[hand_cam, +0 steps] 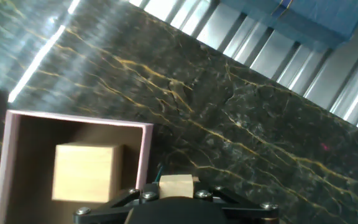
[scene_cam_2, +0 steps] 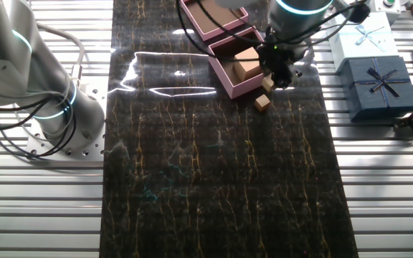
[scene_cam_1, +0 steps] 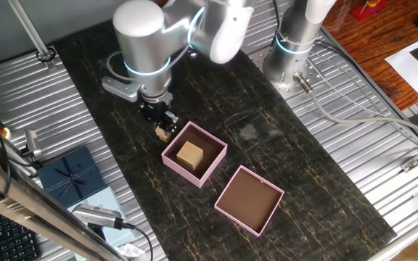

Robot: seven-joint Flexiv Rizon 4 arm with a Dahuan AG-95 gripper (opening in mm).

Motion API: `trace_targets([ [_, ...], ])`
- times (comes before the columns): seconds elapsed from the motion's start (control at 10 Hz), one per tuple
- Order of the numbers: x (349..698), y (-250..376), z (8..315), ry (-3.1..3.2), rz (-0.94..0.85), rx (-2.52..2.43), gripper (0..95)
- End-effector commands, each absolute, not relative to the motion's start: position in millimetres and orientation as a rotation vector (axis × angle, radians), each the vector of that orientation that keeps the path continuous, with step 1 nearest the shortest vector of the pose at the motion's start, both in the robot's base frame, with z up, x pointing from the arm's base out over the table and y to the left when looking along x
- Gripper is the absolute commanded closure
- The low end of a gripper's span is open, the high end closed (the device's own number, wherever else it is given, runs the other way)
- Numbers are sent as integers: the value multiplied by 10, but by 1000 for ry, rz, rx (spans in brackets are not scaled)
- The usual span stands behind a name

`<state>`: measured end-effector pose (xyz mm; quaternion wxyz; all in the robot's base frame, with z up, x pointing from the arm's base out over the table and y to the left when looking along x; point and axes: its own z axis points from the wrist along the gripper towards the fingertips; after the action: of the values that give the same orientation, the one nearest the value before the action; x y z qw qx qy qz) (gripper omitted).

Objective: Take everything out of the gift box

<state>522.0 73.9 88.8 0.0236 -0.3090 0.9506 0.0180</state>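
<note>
The pink gift box (scene_cam_1: 215, 154) stands mid-table with a tan wooden block (scene_cam_1: 189, 154) inside; it also shows in the other fixed view (scene_cam_2: 228, 82) and in the hand view (hand_cam: 146, 149). My gripper (scene_cam_1: 163, 125) is just outside the box's left wall, low over the table, shut on a small wooden block (hand_cam: 176, 183). That held block also shows in one fixed view (scene_cam_1: 164, 133) and the other (scene_cam_2: 268, 83). Another block (scene_cam_2: 262, 102) lies on the table beside the box. The box's inner block fills the lower left of the hand view (hand_cam: 82, 171).
The shallow pink lid tray (scene_cam_1: 249, 201) lies right of the gift box. A dark blue ribboned box (scene_cam_1: 67, 174) sits off the mat at the left, with a white ribboned box (scene_cam_2: 364, 36) beside it. A second arm's base (scene_cam_1: 292, 51) stands at the back.
</note>
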Motion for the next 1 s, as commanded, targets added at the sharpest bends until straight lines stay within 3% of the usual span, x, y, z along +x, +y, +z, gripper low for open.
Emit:
trace_targets([
  [0.1,5221,738,828,2922,51,-993,570],
  [0.4,5202,717,861,2922,55,-1015,570],
  [0.5,5175,724,952,2924,78,-1020,380],
  [0.6,5154,745,1031,2934,88,-1019,380],
  [0.7,5114,813,1155,2956,91,-1006,190],
  [1.0,5011,1066,1244,2990,87,-933,190],
])
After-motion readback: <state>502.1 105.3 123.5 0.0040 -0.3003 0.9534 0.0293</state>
